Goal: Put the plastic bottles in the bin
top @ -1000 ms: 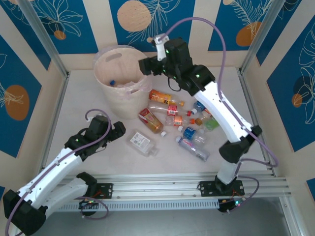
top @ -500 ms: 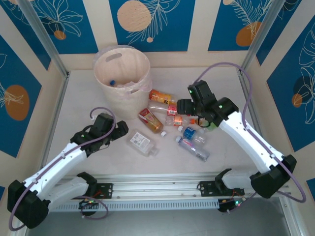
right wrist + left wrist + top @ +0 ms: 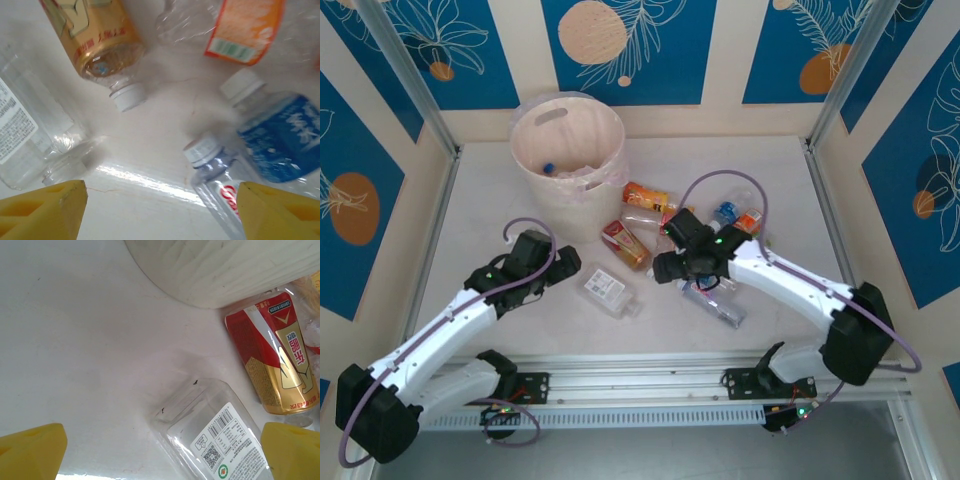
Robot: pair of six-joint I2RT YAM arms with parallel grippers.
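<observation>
right gripper (image 3: 665,268) hovers among scattered bottles (image 3: 627,245) near bin (image 3: 563,192)

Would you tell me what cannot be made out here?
- Top view: the right gripper covers some plastic bottles; count unclear.
- Top view: contents of the bin too small to count.
- Left wrist: the clear bottle, cut off by the bottom edge.
- Right wrist: the blue label, blurred, unreadable.

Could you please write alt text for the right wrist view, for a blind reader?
The open right gripper hangs above the white table, its yellow fingertips framing plastic bottles lying on their sides: a gold-labelled bottle, a clear white-labelled bottle, an orange-labelled bottle, a blue-labelled bottle and a clear red-printed bottle.
</observation>
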